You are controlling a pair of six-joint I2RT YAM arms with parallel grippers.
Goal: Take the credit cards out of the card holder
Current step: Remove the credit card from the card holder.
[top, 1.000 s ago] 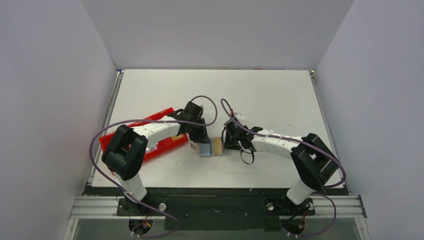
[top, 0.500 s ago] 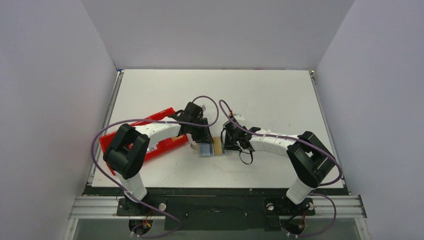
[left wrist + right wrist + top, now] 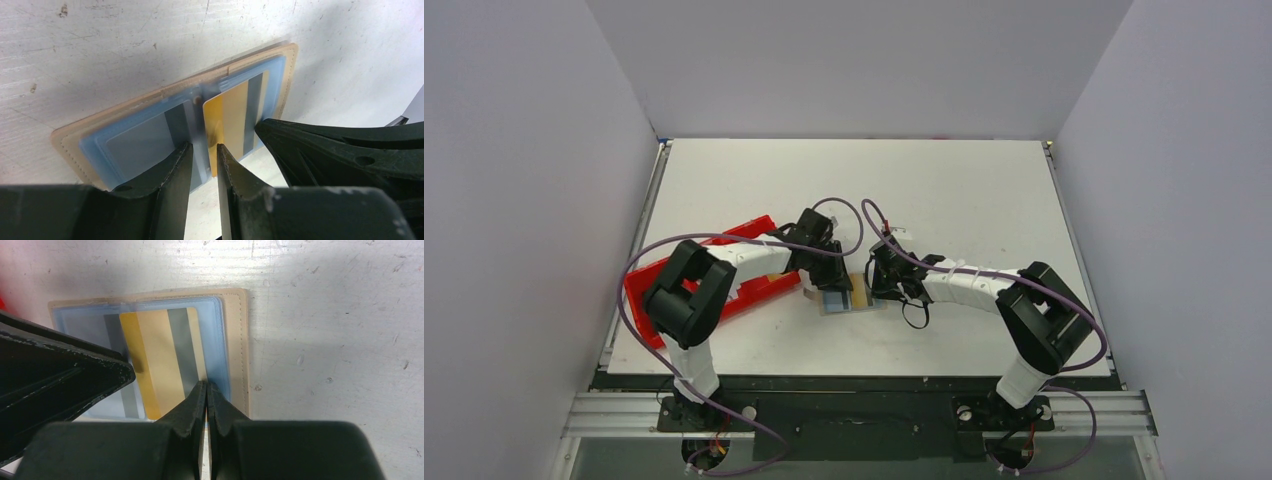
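Straddling the inner edge of the gold card [image 3: 230,115], my left pincer [image 3: 202,162] has its fingers a narrow gap apart, clamped on nothing yet; the card's corner shows in that gap, sticking out bare from a bluish clear sleeve [image 3: 219,350]. The card holder [image 3: 243,340], a tan stitched wallet opened flat on the worktop [image 3: 340,340], lies directly beneath both my pincers. The pale card [image 3: 140,145] sits in the other half, just beyond my left pincer's outer finger. My right pincer [image 3: 206,390] is closed, tips together with nothing visibly between them, resting at the gold card's opposite edge, just across the card from my left pincer; I judge it is pinning the holder down

To do this step well, I think one left fingertip must get under the card edge rather than on top of the sleeve, or I will pinch plastic and drag the whole holder. Then close gently and slide the card out along its pocket, low and flat, with the right pincer bearing down so the holder cannot follow
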